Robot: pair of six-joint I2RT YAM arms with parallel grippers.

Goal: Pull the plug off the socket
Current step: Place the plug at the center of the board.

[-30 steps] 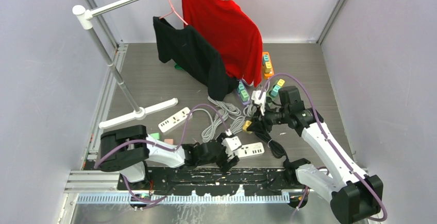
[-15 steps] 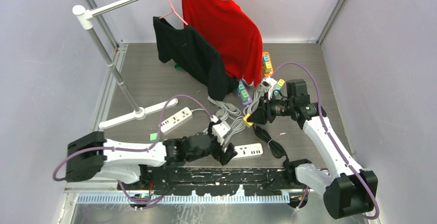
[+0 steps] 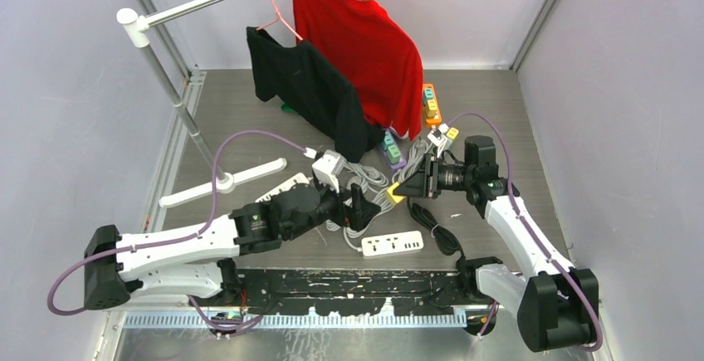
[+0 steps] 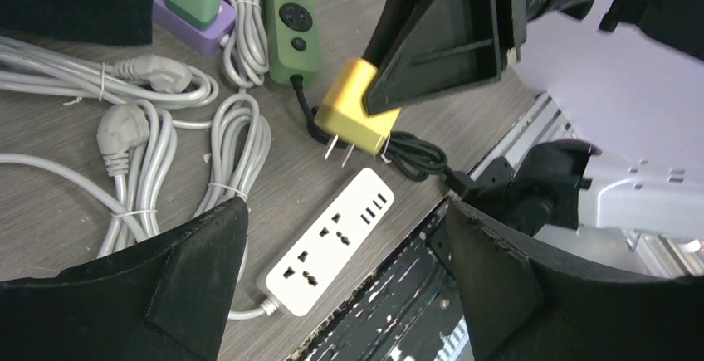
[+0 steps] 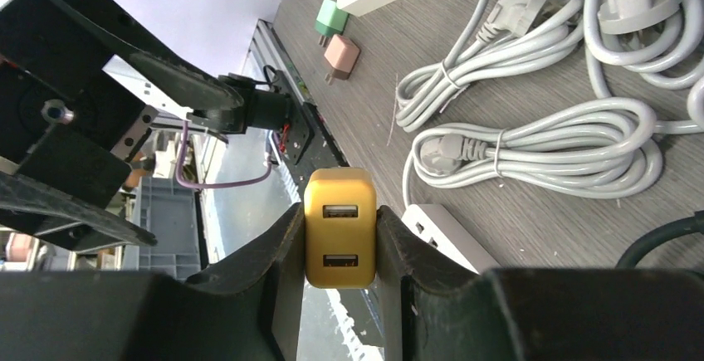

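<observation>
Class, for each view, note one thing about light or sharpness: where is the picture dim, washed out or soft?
Top external: even light, soft shadows, sharp throughout. Left wrist: plug crisp, own fingers dark and featureless. Right wrist: plug sharp, top-left corner washed out white.

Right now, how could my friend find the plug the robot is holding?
Find the red shirt hanging at the back, then the right hand just below it. Pinched in it is a yellow cube plug, the only one being held, prongs bare.
</observation>
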